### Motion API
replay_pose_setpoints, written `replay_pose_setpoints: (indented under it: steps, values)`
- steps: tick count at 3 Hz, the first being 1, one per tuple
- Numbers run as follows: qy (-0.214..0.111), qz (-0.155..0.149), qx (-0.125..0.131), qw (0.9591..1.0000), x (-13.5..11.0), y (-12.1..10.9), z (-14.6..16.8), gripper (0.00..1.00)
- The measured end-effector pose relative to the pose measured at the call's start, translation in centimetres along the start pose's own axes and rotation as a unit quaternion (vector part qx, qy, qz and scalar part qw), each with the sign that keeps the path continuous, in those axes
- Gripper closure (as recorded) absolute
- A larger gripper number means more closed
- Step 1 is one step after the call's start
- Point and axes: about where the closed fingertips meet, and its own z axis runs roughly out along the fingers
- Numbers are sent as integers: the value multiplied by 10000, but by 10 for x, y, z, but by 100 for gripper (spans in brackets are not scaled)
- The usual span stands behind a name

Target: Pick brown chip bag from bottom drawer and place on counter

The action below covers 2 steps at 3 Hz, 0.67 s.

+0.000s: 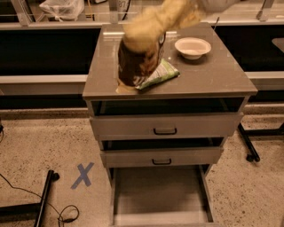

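Pincer at the far edge pinches the brown chip bag, which hangs over the bench, left side.

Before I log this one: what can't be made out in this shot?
All in the camera view:
Gripper, top centre above the counter: smeared by motion, partly cut by the top edge.
Brown chip bag: print blurred; whether it touches the counter is unclear.
Green bag: partly hidden behind the brown bag.
Bottom drawer: front cut by the lower edge.
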Motion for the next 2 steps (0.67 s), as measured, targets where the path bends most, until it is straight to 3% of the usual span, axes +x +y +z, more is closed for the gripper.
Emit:
replay_pose_setpoints:
  steps: [1,2]
  values:
    - [312,-41,340,9989,19,-44,-20,100]
    - [435,-14,496,9978,42,-58,-14,100]
